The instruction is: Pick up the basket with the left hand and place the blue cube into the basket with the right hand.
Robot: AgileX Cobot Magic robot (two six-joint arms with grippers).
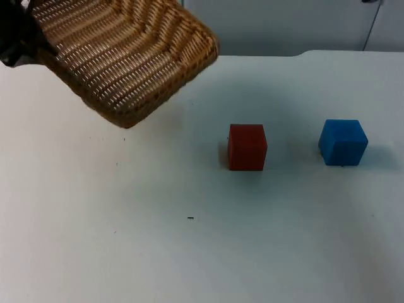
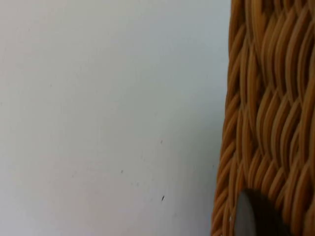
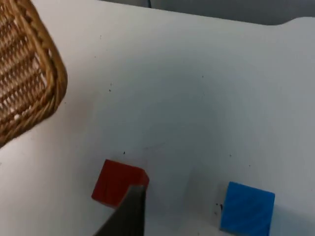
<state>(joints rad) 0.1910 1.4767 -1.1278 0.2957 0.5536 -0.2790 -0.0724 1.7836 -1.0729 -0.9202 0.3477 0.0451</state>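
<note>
While the left gripper (image 2: pixel 256 216) is holding the basket (image 1: pixel 126 57) tilted above the table (image 1: pixel 158 252), pinching its rim, the blue cube (image 1: pixel 343 142) is sitting near the red cube (image 1: pixel 247 146). Right gripper (image 3: pixel 125 214): finger spread unclear. Risk: grabbing red by mistake.

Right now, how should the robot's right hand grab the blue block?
Probably from straight above, pinching two opposite flat sides of the blue cube. It sits flat on the white table, slightly turned, so the fingers should turn to match. The red cube stands well apart, leaving room on every side.
</note>
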